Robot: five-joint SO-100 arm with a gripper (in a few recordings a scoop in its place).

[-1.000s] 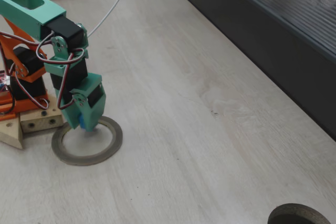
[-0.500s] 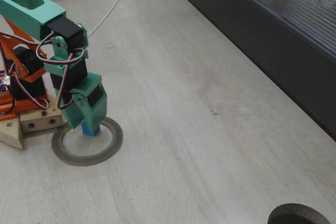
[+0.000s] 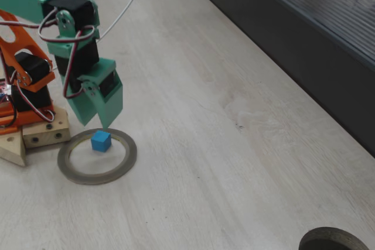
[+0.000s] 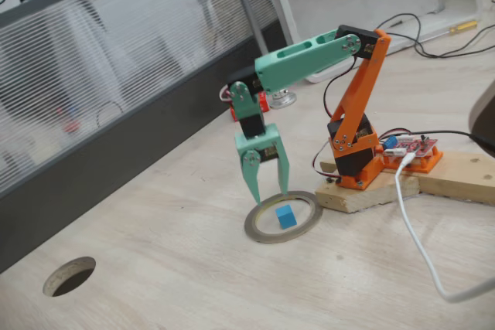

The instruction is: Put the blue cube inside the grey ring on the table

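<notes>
The blue cube [image 3: 101,141] sits on the counter [image 3: 234,144] inside the grey ring [image 3: 96,156], so the end effector [image 3: 94,122] hangs just above it, released and empty, the placement apparently done.

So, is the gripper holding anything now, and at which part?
Nothing. The gripper hangs open above the blue cube, which lies free inside the grey ring.

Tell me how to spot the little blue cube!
Find the orange and green robot arm on the pale wooden table. Below its open claw lies a flat grey ring. The blue cube sits inside it, the brightest blue thing there.
</notes>
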